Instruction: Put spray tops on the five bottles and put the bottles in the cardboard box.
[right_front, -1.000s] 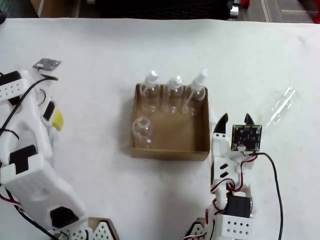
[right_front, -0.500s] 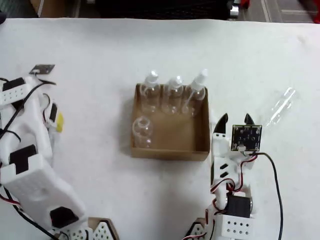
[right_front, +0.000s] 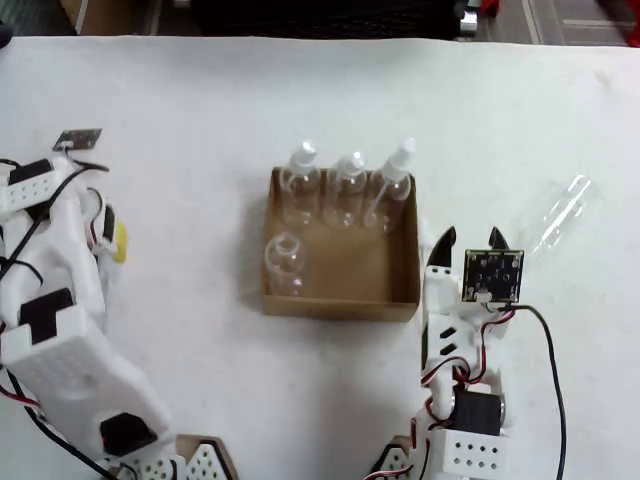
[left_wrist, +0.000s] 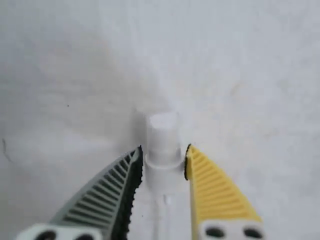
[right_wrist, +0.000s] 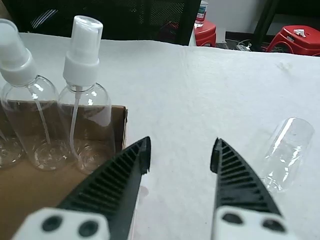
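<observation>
Cardboard box (right_front: 340, 303) holds four bottles (right_front: 283, 262); left jaws grip one spray top (left_wrist: 162, 142), right jaws open.

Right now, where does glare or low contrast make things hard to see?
Left wrist view: the white spray top barely stands out from the white table. High view: the clear loose bottle nearly vanishes. Right wrist view: highlights streak it.

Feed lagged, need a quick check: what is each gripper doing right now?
Left gripper: closed on a spray top.
Right gripper: open, holding nothing.
</observation>
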